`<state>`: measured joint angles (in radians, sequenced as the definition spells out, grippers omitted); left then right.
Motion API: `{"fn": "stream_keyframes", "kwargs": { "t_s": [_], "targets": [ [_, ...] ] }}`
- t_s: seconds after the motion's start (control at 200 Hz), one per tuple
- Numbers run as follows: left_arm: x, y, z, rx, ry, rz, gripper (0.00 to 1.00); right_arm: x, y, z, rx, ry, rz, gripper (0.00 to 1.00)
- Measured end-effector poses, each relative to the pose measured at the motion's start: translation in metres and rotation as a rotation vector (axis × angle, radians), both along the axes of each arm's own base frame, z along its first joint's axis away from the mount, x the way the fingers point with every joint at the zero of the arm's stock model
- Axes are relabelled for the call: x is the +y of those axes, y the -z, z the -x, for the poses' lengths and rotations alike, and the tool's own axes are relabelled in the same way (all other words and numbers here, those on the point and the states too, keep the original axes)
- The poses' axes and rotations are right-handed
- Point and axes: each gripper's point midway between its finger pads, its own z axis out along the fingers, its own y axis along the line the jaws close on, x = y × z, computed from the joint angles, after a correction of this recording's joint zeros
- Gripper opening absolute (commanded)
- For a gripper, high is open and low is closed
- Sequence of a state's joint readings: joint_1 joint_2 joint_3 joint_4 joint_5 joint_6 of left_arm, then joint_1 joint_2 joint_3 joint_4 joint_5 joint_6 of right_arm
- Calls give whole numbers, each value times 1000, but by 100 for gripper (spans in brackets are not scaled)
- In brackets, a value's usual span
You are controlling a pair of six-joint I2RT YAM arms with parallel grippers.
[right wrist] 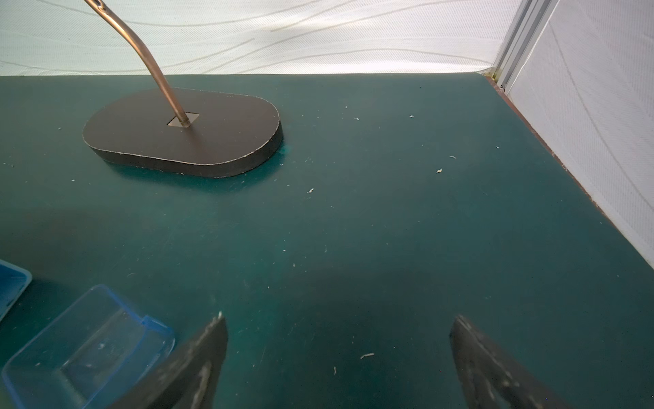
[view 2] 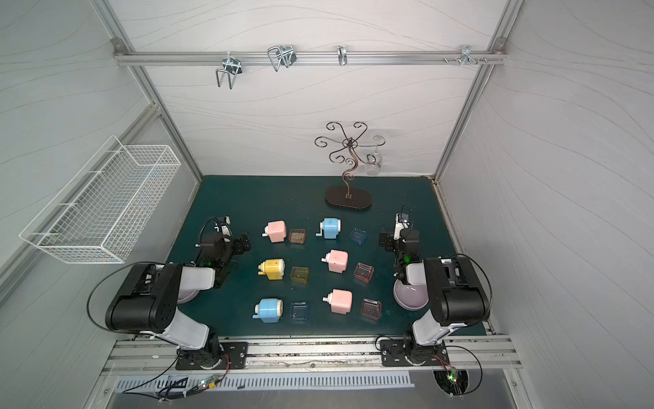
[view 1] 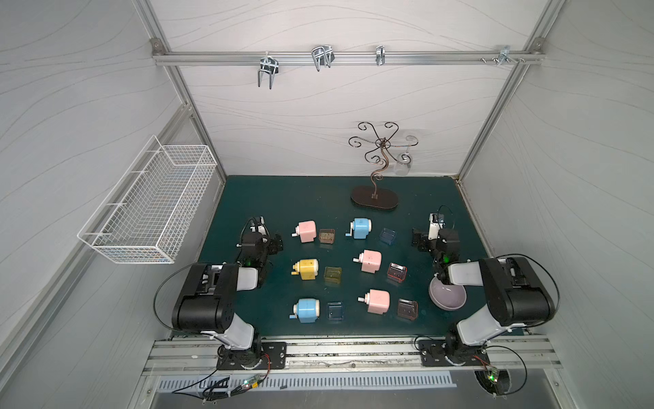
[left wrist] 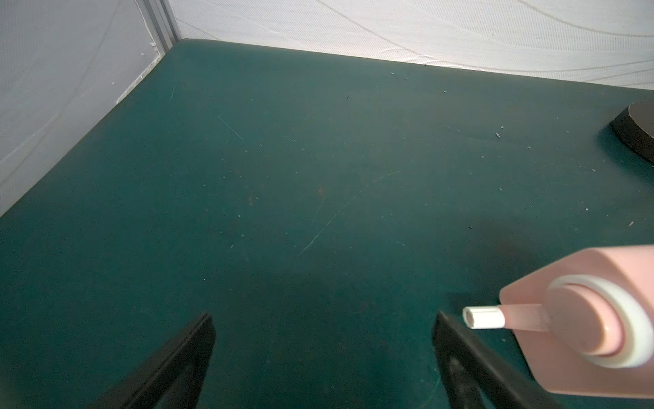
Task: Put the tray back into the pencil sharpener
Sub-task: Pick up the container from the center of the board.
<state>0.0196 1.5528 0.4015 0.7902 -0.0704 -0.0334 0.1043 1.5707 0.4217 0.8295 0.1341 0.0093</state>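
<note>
Nearest, the aluminium rail point(view 1: 346, 348) carries both arm bases, and a purple bowl point(view 1: 447, 299) sits partly under the right arm. On the green mat point(view 1: 283, 198) lie 6 sharpeners in 3 rows, each with its tray out and lying just beside it, apart, on the right arm's side.

- **Near row:** near blue sharpener point(view 1: 307, 310) with dark blue tray point(view 1: 334, 311); near pink sharpener point(view 1: 377, 301) with dark brown tray point(view 1: 407, 309).
- **Middle row:** yellow sharpener point(view 1: 306, 269) with yellow tray point(view 1: 332, 275); middle pink sharpener point(view 1: 370, 261) with red-edged tray point(view 1: 396, 272).
- **Far row:** far pink sharpener point(view 1: 306, 231) with shavings-filled tray point(view 1: 326, 236); far blue sharpener point(view 1: 361, 228) with clear blue tray point(view 1: 388, 236).

The left gripper point(left wrist: 323, 318) is spread wide and empty over bare mat, the far pink sharpener's crank just beside 1 finger. The right gripper point(right wrist: 339, 320) is also spread and empty, the clear blue tray beside 1 finger.

Farther back stands a scrolled metal stand point(view 1: 375, 198) with a wine glass point(view 1: 403, 163) hanging from it. A wire basket point(view 1: 152, 209) hangs on the left wall.
</note>
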Motion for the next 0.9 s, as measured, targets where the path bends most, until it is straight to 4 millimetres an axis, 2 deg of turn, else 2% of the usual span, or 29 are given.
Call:
{"fn": "stream_keyframes", "kwargs": {
  "t_s": [0.901],
  "targets": [
    [1, 0, 0, -1, -1, 1, 97, -2, 0, 0, 0, 6, 0, 99]
  ]
}}
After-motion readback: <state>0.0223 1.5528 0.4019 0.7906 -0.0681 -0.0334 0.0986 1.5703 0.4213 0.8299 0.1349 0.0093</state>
